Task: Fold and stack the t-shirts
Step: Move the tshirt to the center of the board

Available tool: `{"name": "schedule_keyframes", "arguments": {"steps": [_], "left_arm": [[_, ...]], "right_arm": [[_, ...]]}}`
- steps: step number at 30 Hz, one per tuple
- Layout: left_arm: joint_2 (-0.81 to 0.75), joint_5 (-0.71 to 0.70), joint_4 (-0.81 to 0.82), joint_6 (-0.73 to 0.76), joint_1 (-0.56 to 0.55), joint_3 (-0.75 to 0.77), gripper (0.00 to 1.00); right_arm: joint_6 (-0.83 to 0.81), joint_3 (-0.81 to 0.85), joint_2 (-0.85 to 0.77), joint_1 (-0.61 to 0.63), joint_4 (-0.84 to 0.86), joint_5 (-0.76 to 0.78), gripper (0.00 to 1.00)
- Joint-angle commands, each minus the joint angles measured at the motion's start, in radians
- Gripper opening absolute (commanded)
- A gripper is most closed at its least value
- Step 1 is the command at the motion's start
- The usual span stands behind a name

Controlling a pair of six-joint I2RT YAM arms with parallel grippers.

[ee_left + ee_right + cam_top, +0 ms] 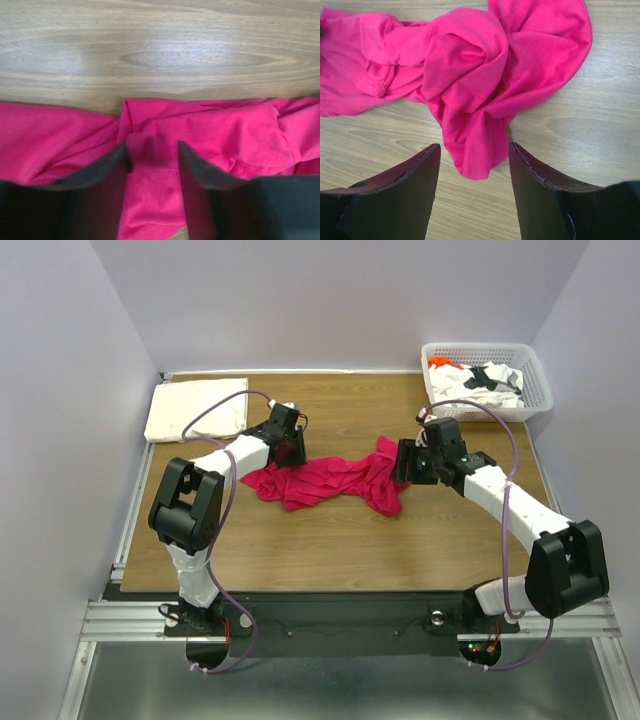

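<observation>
**A:** What sits closest to the near edge?

**B:** Only the bare wood of the table point(330, 560). Past that, around mid-table, the magenta-red t-shirt point(320, 482) lies crumpled in a long bunch running left to right. None of it is folded.

**A:** Where is the left gripper?

**B:** The left gripper point(152, 150) is down on the left end of that shirt. Its fingers stand apart, with a ridge of cloth and a stitched hem between them. The cloth in the gap looks loose rather than squeezed.

**A:** And the other one?

**B:** The right gripper point(474, 149) is at the shirt's right end, where the fabric is twisted into a thick knot. Its fingers are wide apart, one on each side of the narrow tip that trails out of the knot. In the wrist view neither finger touches the cloth.

**A:** What is farther back?

**B:** In the far left corner the cream-white t-shirt point(197, 408) lies flat as a neat folded rectangle, well apart from the magenta one. In the far right corner stands the basket point(537, 390), white plastic lattice. It holds the white t-shirts with black print point(492, 382) in a loose heap, with a bit of orange cloth showing at its left end.
</observation>
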Motion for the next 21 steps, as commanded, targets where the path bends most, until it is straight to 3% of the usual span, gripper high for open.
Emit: {"name": "schedule_keyframes", "arguments": {"steps": [1, 2, 3, 6, 10, 16, 21], "left_arm": [[-0.005, -0.055, -0.028, -0.001, -0.009, 0.039, 0.38], [-0.018, -0.064, -0.034, 0.004, -0.010, 0.041, 0.33], [-0.031, -0.085, -0.037, 0.012, -0.012, 0.042, 0.19], [-0.087, -0.161, -0.084, 0.030, -0.010, 0.074, 0.00], [-0.195, -0.311, -0.167, 0.087, -0.010, 0.149, 0.00], [-0.333, -0.369, -0.202, 0.136, -0.010, 0.243, 0.00], [-0.391, -0.346, -0.218, 0.133, -0.010, 0.235, 0.00]], "right_arm": [[-0.011, -0.002, 0.000, 0.001, 0.017, -0.006, 0.63], [-0.014, 0.000, 0.010, 0.001, 0.015, -0.044, 0.63], [-0.020, 0.000, 0.018, 0.001, 0.015, -0.069, 0.63], [-0.014, 0.003, 0.053, 0.001, 0.006, -0.138, 0.63], [0.006, -0.026, 0.112, 0.006, -0.002, -0.184, 0.63], [0.018, -0.061, 0.204, 0.023, 0.001, -0.152, 0.62], [0.013, -0.068, 0.239, 0.023, 0.014, -0.100, 0.46]]}}
